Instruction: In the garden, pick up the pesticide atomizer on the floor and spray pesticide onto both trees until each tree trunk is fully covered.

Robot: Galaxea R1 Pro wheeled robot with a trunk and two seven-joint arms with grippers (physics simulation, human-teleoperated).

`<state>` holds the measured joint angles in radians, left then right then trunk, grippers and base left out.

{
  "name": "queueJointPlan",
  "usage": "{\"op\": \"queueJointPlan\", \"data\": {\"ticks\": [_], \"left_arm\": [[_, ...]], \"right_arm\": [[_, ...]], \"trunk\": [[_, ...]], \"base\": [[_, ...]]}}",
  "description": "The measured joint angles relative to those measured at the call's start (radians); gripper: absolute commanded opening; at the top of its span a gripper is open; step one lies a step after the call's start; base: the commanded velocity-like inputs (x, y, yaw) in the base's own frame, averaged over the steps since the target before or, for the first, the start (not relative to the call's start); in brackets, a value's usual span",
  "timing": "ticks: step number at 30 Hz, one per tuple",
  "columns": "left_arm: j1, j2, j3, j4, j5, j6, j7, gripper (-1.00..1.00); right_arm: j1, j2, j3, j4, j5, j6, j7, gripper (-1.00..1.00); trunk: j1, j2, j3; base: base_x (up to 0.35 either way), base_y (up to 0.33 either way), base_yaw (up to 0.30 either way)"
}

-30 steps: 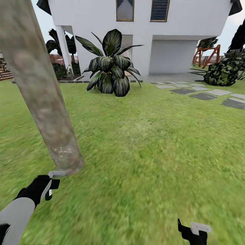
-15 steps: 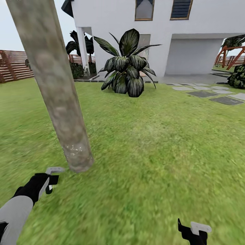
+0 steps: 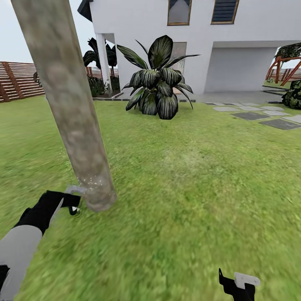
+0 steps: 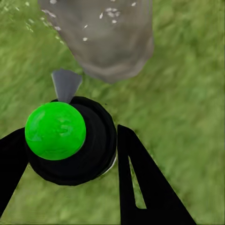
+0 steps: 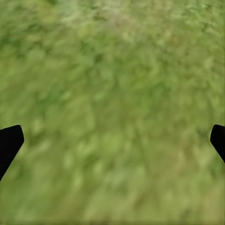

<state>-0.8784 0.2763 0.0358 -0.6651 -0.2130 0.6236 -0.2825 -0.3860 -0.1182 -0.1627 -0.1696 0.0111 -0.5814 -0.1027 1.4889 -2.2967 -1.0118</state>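
A thick grey-tan mottled tree trunk [image 3: 71, 108] leans up from the grass floor [image 3: 188, 179] at the left of the head view. Fine pale specks dot its base [image 4: 110, 42]. My left gripper [image 3: 62, 205] is shut on the pesticide atomizer [image 4: 65, 140], a black body with a green ball on top. Its grey nozzle [image 3: 75, 190] points at the foot of the trunk and sits just short of it. My right gripper [image 3: 238, 284] hangs low at the bottom right, open over bare grass, with only its fingertips [image 5: 9, 143] at the right wrist view's edges.
A big dark-leaved plant [image 3: 156, 83] stands ahead before a white house [image 3: 234, 37]. Grey stepping stones [image 3: 259, 115] run off to the right toward a round bush [image 3: 294, 94]. A brown slat fence [image 3: 19, 79] closes the far left. Open lawn lies ahead and right.
The view swung left a second ago, then steadied. My left gripper has lifted the atomizer closer to the trunk's base, and its nozzle now nearly touches it. The right gripper has not moved.
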Motion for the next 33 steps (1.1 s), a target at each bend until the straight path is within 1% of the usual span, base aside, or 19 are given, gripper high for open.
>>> {"op": "queueJointPlan", "data": {"ticks": [1,2,3,4,5,6,7,8,9,11,12,13,14,17,18,19,25,28,33], "left_arm": [[-0.003,0.017,0.0,0.0,0.002,0.001,-0.006,-1.0],[-0.014,0.043,0.0,0.0,0.0,0.002,-0.012,-1.0],[-0.019,0.057,-0.001,0.0,0.004,0.003,-0.024,-1.0],[-0.023,0.063,-0.002,-0.001,0.005,0.005,-0.041,-1.0],[-0.025,0.064,-0.004,-0.002,0.002,0.005,-0.053,-1.0],[-0.026,0.062,-0.011,-0.003,-0.011,0.006,-0.072,-1.0],[-0.027,0.054,-0.038,-0.007,-0.036,0.013,-0.1,-1.0],[-0.029,0.046,-0.059,-0.015,-0.05,0.024,-0.122,-1.0],[-0.036,0.041,-0.068,-0.022,-0.059,0.037,-0.139,-1.0],[-0.062,0.042,-0.08,-0.03,-0.072,0.073,-0.193,-1.0],[-0.082,0.048,-0.083,-0.032,-0.076,0.084,-0.224,-1.0],[-0.091,0.059,-0.084,-0.031,-0.083,0.087,-0.236,-1.0],[-0.096,0.076,-0.085,-0.029,-0.088,0.088,-0.242,-1.0],[-0.1,0.145,-0.084,-0.022,-0.091,0.088,-0.25,-1.0],[-0.097,0.158,-0.085,-0.022,-0.086,0.09,-0.251,-1.0],[-0.094,0.163,-0.086,-0.022,-0.083,0.09,-0.252,-1.0],[-0.08,0.16,-0.089,-0.026,-0.077,0.077,-0.247,-1.0],[-0.093,0.158,-0.089,-0.032,-0.079,0.088,-0.25,-1.0],[-0.093,0.16,-0.088,-0.033,-0.08,0.095,-0.25,-1.0]], "right_arm": [[0.0,0.0,0.0,0.0,0.0,0.0,0.0,1.0],[0.0,0.0,0.0,0.0,0.0,0.0,0.0,1.0],[0.0,0.0,0.0,0.0,0.0,0.0,0.0,1.0],[0.0,0.0,0.0,0.0,0.0,0.0,0.0,1.0],[0.0,0.0,0.0,0.0,0.0,0.0,0.0,1.0],[0.0,0.0,0.0,0.0,0.0,0.0,0.0,1.0],[0.0,0.0,0.0,0.0,0.0,0.0,0.0,1.0],[0.0,0.0,0.0,0.0,0.0,0.0,0.0,1.0],[0.0,0.0,0.0,0.0,0.0,0.0,0.0,1.0],[0.0,0.0,0.0,0.0,0.0,0.0,0.0,1.0],[0.0,0.0,0.0,0.0,0.0,0.0,0.0,1.0],[0.0,0.0,0.0,0.0,0.0,0.0,0.0,1.0],[0.0,0.0,0.0,0.0,0.0,0.0,0.0,1.0],[0.0,0.0,0.0,0.0,0.0,0.0,0.0,1.0],[0.0,0.0,0.0,0.0,0.0,0.0,0.0,1.0],[0.0,0.0,0.0,0.0,0.0,0.0,0.0,1.0],[0.0,0.0,0.0,0.0,0.0,0.0,0.0,1.0],[0.0,0.0,0.0,0.0,0.0,0.0,0.0,1.0],[0.0,0.0,0.0,0.0,0.0,0.0,0.0,1.0]], "trunk": [[0.0,0.0,0.0],[0.0,0.0,0.0],[0.0,0.0,0.0],[0.0,0.0,0.0],[0.0,0.0,0.0],[0.0,0.0,0.0],[0.0,0.0,0.0],[0.0,0.0,0.0],[0.0,0.0,0.0],[0.0,0.0,0.0],[0.0,0.0,0.0],[0.0,0.0,0.0],[0.0,0.0,0.0],[0.0,0.0,0.0],[0.0,0.0,0.0],[0.0,0.0,0.0],[0.0,0.0,0.0],[0.0,0.0,0.0],[0.0,0.0,0.0]], "base": [[0.0,0.0,0.0],[0.0,0.0,0.0],[0.0,0.0,0.0],[0.0,0.0,0.0],[0.0,0.0,0.0],[0.0,0.0,0.0],[0.0,0.0,0.0],[0.0,0.0,0.0],[0.0,0.0,0.0],[0.0,0.0,0.0],[0.0,0.0,0.0],[0.0,0.0,0.0],[0.0,0.0,0.0],[0.0,0.0,0.0],[0.0,0.0,0.0],[0.0,0.0,0.0],[0.0,0.0,0.0],[0.033,0.0,0.0],[0.256,0.05,0.0]]}}
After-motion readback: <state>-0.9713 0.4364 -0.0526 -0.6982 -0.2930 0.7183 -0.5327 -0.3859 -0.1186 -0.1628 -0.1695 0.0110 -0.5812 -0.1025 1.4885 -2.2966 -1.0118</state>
